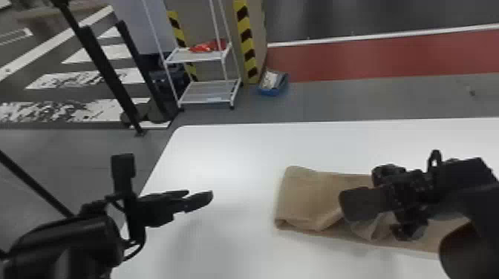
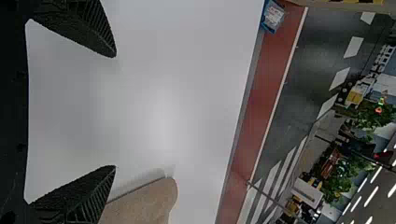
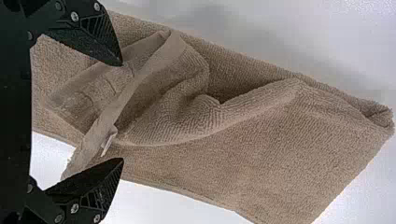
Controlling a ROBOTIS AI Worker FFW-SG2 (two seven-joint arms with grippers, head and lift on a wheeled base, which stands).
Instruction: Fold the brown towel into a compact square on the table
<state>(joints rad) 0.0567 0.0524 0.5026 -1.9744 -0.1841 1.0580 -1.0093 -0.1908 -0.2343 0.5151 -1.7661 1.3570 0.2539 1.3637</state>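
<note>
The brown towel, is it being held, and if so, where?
Nothing is held: the left gripper and right gripper are open, the right one over the towel.

This is looking like an industrial hall or large workshop. Beyond the white counter (image 1: 230, 152), a red floor band (image 1: 371, 55) is running, white floor stripes (image 1: 93, 78) are crossing darker ground, hazard tape (image 1: 245, 40) is showing yellow and black, a metal rack (image 1: 196, 55) is standing, and ceiling lights (image 2: 370, 199) are glowing.
</note>
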